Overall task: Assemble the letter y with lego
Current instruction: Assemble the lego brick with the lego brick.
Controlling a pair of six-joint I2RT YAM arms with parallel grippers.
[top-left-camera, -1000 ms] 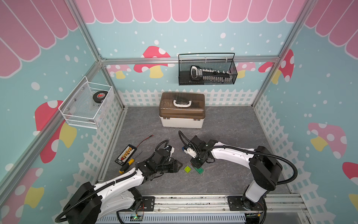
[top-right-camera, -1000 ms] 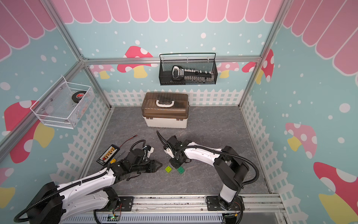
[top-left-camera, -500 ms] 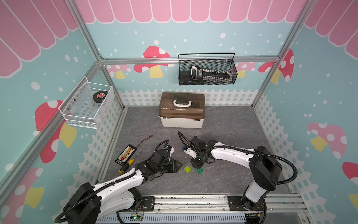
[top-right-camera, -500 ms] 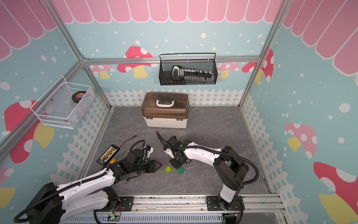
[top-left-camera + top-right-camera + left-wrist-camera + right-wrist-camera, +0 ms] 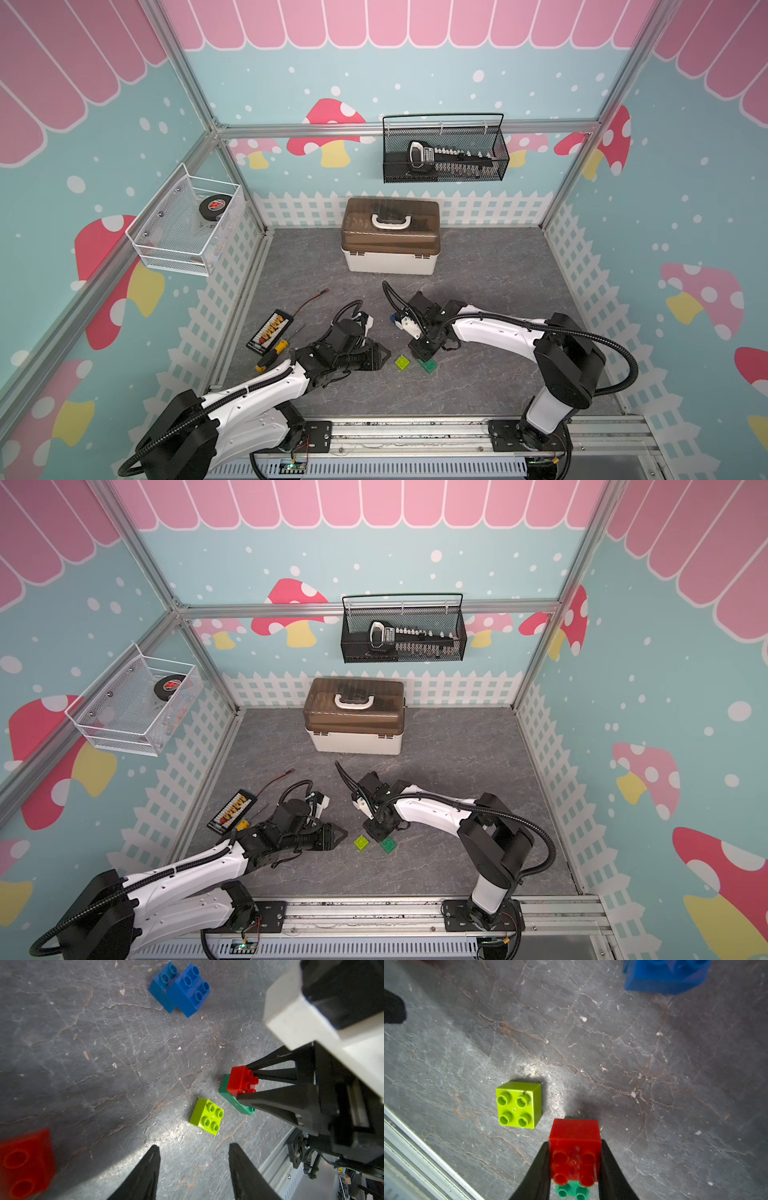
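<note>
Checked against the top views from a second and half a second back: no displacement resolved for either arm or for any brick. There is no change to enter at the right gripper (image 5: 574,1145) either, whose jaws are still closed on the red brick (image 5: 575,1131), held over one end of the green brick (image 5: 572,1191). Left gripper (image 5: 192,1147) and lime brick (image 5: 206,1116): no shift seen.

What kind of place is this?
Probably a staged robot test cell: silver aluminium frame posts, printed mushroom-pattern wall panels, and two white robot arms on a grey metal rail.
</note>
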